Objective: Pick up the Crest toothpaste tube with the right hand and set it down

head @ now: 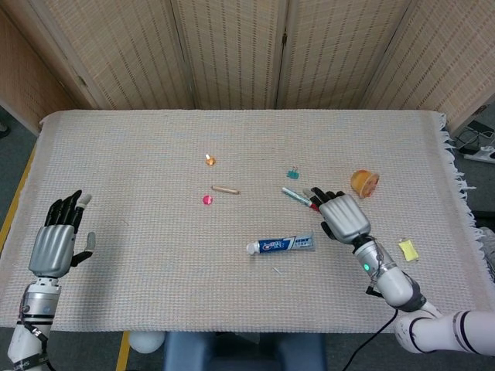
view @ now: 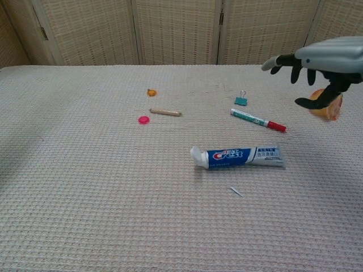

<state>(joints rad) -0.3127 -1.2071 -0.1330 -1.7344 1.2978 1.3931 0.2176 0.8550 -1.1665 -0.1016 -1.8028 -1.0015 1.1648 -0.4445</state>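
Observation:
The Crest toothpaste tube (head: 281,245) (view: 238,157) lies flat on the woven cloth, white cap to the left, blue and silver body to the right. My right hand (head: 341,216) (view: 317,65) hovers above and to the right of the tube's tail, fingers spread, holding nothing and not touching the tube. My left hand (head: 56,240) is raised at the table's left edge, fingers straight and apart, empty; the chest view does not show it.
A red-capped marker (head: 302,200) (view: 258,120) lies just behind the tube. A teal binder clip (view: 241,101), a wooden stick (view: 165,112), a pink disc (view: 143,119), a small orange piece (view: 151,92) and an orange toy (head: 363,183) lie further back. A yellow item (head: 407,250) sits at the right.

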